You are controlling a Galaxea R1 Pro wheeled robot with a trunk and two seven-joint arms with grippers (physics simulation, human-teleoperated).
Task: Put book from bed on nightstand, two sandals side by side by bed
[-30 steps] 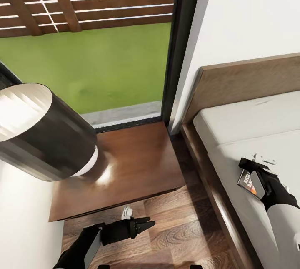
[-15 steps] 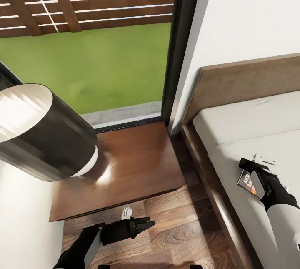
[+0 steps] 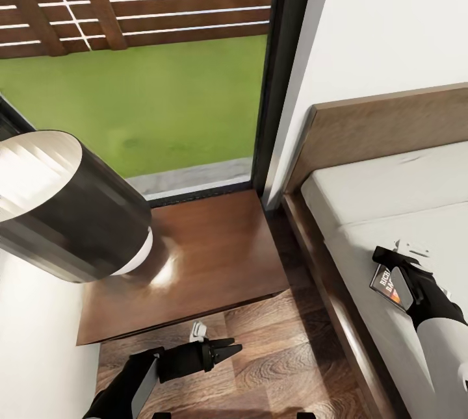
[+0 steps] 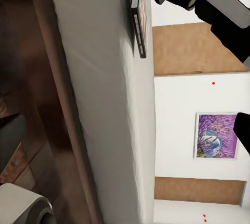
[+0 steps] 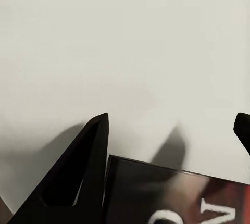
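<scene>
Your right pincer (image 3: 388, 262) is spread wide over the book (image 3: 385, 281), which lies flat on the bed (image 3: 390, 191) under its tips, so you have not lifted it yet, and the nightstand (image 3: 195, 263) beside your wide-open left pincer (image 3: 229, 347) waits.

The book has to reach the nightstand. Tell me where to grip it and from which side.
Grip the book by its free edge, coming from above. It lies flat and thin on the mattress, so one finger likely must slip under that edge. The right tool sits open over it.
</scene>
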